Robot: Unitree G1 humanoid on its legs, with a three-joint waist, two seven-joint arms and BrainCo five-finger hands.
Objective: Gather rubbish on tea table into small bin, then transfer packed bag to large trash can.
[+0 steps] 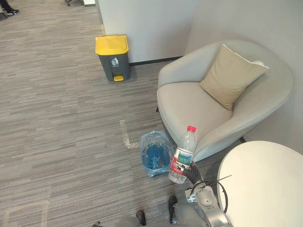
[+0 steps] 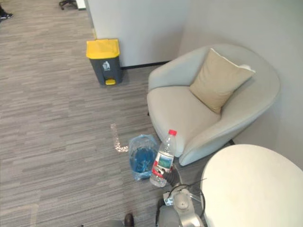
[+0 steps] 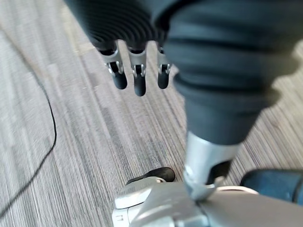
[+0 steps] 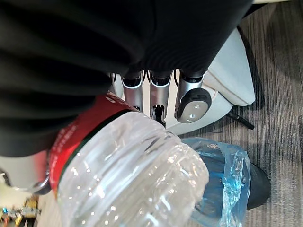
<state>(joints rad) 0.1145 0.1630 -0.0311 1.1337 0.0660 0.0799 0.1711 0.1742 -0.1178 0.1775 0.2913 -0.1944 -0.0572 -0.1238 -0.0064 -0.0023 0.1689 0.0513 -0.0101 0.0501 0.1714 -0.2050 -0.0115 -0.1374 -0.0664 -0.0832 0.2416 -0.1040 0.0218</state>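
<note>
A clear plastic bottle (image 1: 182, 155) with a red cap and red label is held upright above the carpet, just right of the small bin (image 1: 155, 153) lined with a blue bag. My right hand (image 1: 193, 174) is shut on the bottle's lower part. In the right wrist view the bottle (image 4: 128, 175) lies against the palm, the fingers (image 4: 160, 92) reach past it, and the blue-bagged bin (image 4: 222, 175) stands beyond. The large grey trash can (image 1: 112, 56) with a yellow lid stands by the far wall. My left hand (image 3: 137, 75) hangs over the carpet, fingers relaxed and holding nothing.
The round white tea table (image 1: 265, 184) is at the lower right. A beige armchair (image 1: 189, 106) with a tan cushion (image 1: 229, 75) stands right behind the small bin. Open carpet stretches from the bin to the large can.
</note>
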